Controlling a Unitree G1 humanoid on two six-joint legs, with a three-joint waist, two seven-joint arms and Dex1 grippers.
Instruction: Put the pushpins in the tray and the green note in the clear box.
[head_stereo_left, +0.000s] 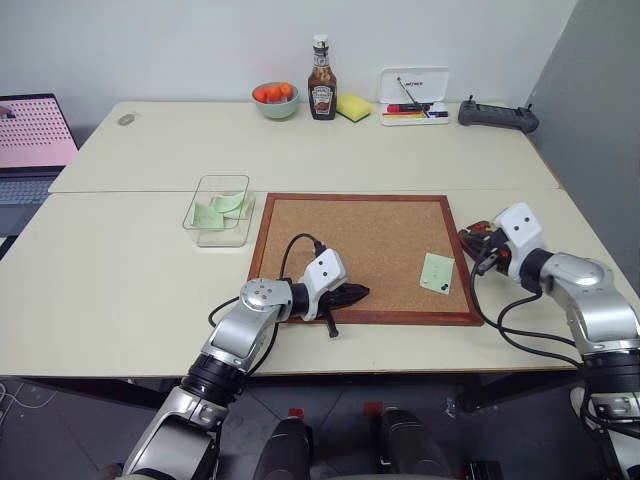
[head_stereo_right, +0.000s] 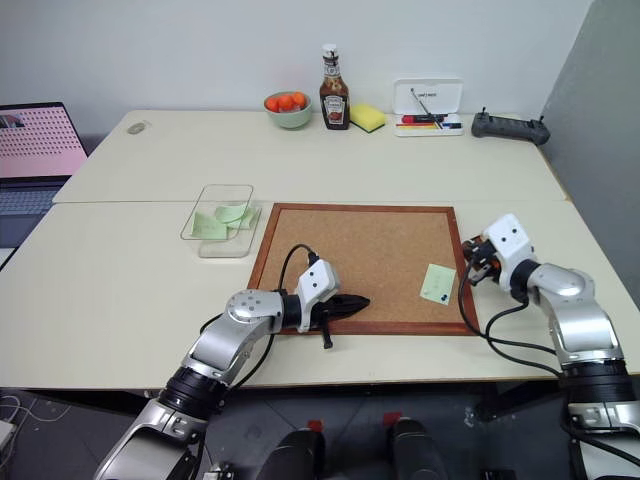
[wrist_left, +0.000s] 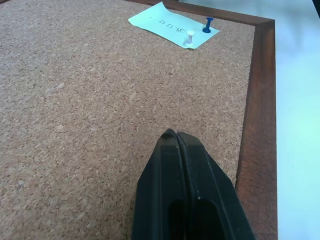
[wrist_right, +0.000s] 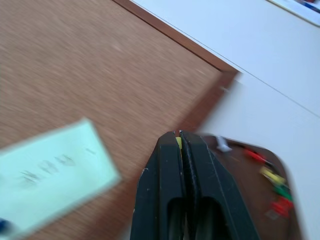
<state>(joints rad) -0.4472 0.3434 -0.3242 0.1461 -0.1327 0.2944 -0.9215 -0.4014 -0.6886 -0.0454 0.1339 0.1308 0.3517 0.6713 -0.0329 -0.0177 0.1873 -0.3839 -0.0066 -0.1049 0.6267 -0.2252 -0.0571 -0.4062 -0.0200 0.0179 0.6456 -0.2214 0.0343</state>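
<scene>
The green note (head_stereo_left: 437, 272) lies on the corkboard's right side, pinned by a dark blue pushpin (wrist_left: 207, 25) and a white pushpin (wrist_left: 189, 39). My left gripper (wrist_left: 176, 134) hovers shut and empty just over the cork near the board's front edge, pointing toward the note. My right gripper (wrist_right: 179, 136) hovers over the reddish-brown tray (wrist_right: 250, 200) just right of the board. It is shut on a pushpin whose yellow head shows between its tips. Several coloured pushpins (wrist_right: 277, 192) lie in the tray. The clear box (head_stereo_left: 218, 210) stands left of the board with green notes inside.
The corkboard (head_stereo_left: 350, 240) has a raised wooden frame. Along the table's back stand a green bowl of oranges (head_stereo_left: 276, 98), a ketchup bottle (head_stereo_left: 322, 90), a yellow sponge (head_stereo_left: 353, 106), a white pen case (head_stereo_left: 413, 97) and a black controller (head_stereo_left: 497, 116). A laptop (head_stereo_left: 30, 140) sits far left.
</scene>
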